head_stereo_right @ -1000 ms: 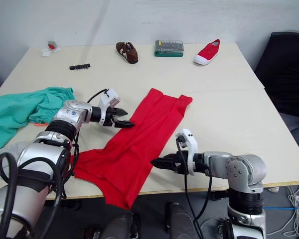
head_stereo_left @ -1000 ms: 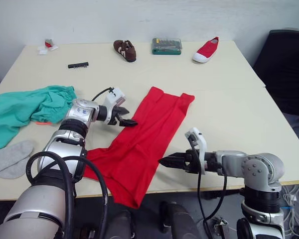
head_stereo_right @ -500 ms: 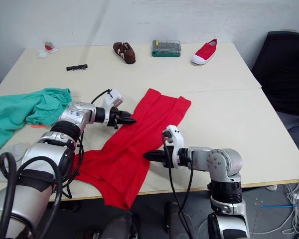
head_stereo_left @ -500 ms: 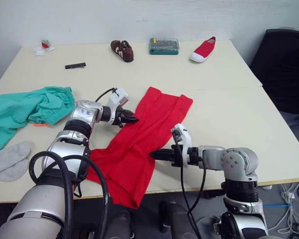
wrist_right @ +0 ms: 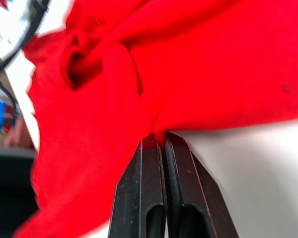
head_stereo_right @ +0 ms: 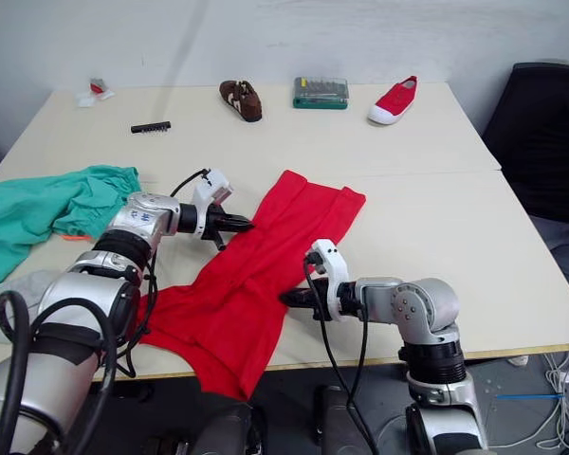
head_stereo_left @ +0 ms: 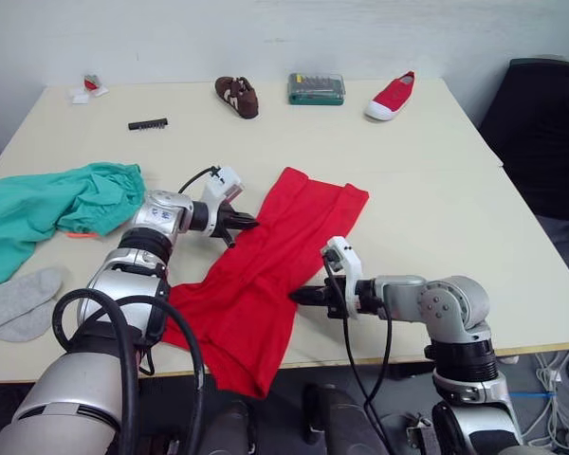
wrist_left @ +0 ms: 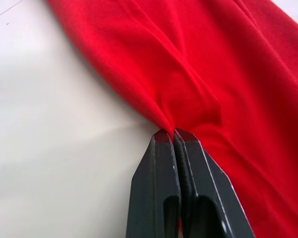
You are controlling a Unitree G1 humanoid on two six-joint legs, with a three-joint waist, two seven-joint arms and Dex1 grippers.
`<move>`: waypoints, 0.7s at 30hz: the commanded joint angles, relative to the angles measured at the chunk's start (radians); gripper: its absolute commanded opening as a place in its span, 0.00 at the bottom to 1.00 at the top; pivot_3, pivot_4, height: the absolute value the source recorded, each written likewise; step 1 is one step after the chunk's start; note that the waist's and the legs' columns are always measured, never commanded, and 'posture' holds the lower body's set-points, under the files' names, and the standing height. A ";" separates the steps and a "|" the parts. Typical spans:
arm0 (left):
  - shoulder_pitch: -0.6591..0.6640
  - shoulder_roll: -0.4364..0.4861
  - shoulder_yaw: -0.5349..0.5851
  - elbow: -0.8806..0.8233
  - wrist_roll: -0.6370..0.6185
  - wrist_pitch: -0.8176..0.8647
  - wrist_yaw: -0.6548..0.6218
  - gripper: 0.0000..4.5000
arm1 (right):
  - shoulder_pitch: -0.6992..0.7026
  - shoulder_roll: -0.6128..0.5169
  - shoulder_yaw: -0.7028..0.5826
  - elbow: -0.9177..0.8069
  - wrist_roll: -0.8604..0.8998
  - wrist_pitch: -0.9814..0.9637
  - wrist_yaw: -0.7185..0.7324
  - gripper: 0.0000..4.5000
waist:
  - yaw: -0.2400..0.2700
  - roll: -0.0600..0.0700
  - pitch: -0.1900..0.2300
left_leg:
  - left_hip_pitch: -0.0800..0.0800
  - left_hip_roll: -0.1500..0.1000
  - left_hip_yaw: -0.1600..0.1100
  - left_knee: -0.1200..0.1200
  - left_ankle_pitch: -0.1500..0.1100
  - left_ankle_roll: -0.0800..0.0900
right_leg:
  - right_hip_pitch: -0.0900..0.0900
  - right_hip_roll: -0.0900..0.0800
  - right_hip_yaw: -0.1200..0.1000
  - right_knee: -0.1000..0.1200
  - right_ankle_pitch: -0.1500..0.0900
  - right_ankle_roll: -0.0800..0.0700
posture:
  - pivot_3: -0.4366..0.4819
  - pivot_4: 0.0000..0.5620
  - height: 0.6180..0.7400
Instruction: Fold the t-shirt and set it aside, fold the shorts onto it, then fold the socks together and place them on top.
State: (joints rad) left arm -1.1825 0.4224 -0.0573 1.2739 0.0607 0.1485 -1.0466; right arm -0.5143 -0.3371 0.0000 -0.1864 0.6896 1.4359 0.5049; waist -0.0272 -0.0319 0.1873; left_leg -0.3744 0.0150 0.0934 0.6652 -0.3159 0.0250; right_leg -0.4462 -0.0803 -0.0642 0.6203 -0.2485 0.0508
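The t-shirt [head_stereo_left: 266, 275] lies as a long red strip slanting across the middle of the desk [head_stereo_left: 436, 180], its near end hanging over the front edge. The left gripper [head_stereo_left: 247, 223] has its fingers clamped together on a pinch of the shirt's left edge, and the wrist view shows cloth drawn up into a small peak at the tips. The right gripper [head_stereo_left: 299, 296] has its fingers closed on a fold of the opposite edge, lower down the strip. The shorts [head_stereo_left: 52, 204] sit bunched at the far left of the desk, and the socks [head_stereo_left: 19, 301] lie near the front left corner, both well apart from the shirt. The risk from here seems to lie in the thin pinches: each grip holds only a little fabric, so a quick pull could let an edge slip free and spoil the fold. The two grips are also at different heights along the strip, so lifting unevenly could twist the cloth, and the hanging end may drag the shirt off the desk.
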 commanded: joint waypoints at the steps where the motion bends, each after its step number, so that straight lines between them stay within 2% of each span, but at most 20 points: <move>1: 0.010 0.037 0.014 -0.022 -0.006 -0.012 -0.031 0.00 | -0.038 -0.083 -0.008 0.012 0.003 -0.020 0.052 0.01 | 0.000 0.000 0.000 | -0.001 0.000 0.000 0.000 0.000 0.000 | 0.000 0.000 0.000 0.000 0.000 0.000 | 0.48 0.27 1.00; 5: 0.045 0.080 0.027 -0.071 -0.020 -0.002 -0.066 0.00 | -0.090 -0.269 0.066 0.061 -0.014 -0.081 0.199 0.01 | 0.000 0.001 0.001 | -0.003 0.000 0.000 -0.001 -0.001 0.001 | -0.002 0.001 -0.001 0.000 0.000 0.000 | 0.48 0.27 1.00; 8: 0.098 0.099 0.067 -0.181 -0.072 0.059 -0.074 0.00 | -0.151 -0.363 0.152 0.145 -0.068 -0.187 0.315 0.01 | -0.003 0.001 0.001 | -0.003 0.000 0.001 -0.001 -0.002 0.001 | -0.002 0.001 -0.001 -0.001 0.000 0.000 | 0.48 0.27 1.00; 11: 0.233 0.105 0.117 -0.445 -0.138 0.203 -0.031 0.00 | -0.221 -0.373 0.222 0.263 -0.130 -0.286 0.395 0.01 | -0.005 0.001 0.001 | -0.003 0.001 0.002 -0.001 -0.002 0.001 | -0.002 0.002 -0.001 -0.001 0.000 0.000 | 0.48 0.27 1.00; 14: 0.380 0.089 0.170 -0.702 -0.174 0.297 0.103 0.00 | -0.266 -0.344 0.304 0.339 -0.182 -0.365 0.479 0.01 | -0.001 0.001 0.001 | -0.003 0.001 0.001 -0.001 -0.001 -0.001 | -0.002 0.002 0.000 0.000 0.000 0.000 | 0.48 0.27 1.00; 17: 0.488 0.074 0.197 -0.898 -0.210 0.404 0.180 0.00 | -0.294 -0.304 0.369 0.384 -0.229 -0.426 0.530 0.01 | 0.000 0.001 0.001 | -0.003 0.002 0.001 0.000 0.000 -0.003 | -0.002 0.001 0.000 0.001 0.000 0.000 | 0.48 0.27 1.00; 21: 0.555 0.074 0.213 -1.070 -0.254 0.503 0.235 0.00 | -0.307 -0.298 0.410 0.395 -0.274 -0.486 0.608 0.01 | 0.001 0.001 0.001 | -0.003 0.001 0.000 0.002 0.000 -0.003 | -0.001 0.001 0.000 0.001 0.000 0.000 | 0.48 0.27 1.00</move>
State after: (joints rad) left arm -0.6242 0.4855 0.1328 0.2886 -0.1622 0.6248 -0.8342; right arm -0.8116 -0.6314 0.3962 0.2076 0.4321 0.9790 1.0768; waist -0.0266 -0.0306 0.1887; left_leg -0.3772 0.0163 0.0935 0.6667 -0.3158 0.0224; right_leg -0.4476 -0.0797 -0.0645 0.6207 -0.2483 0.0510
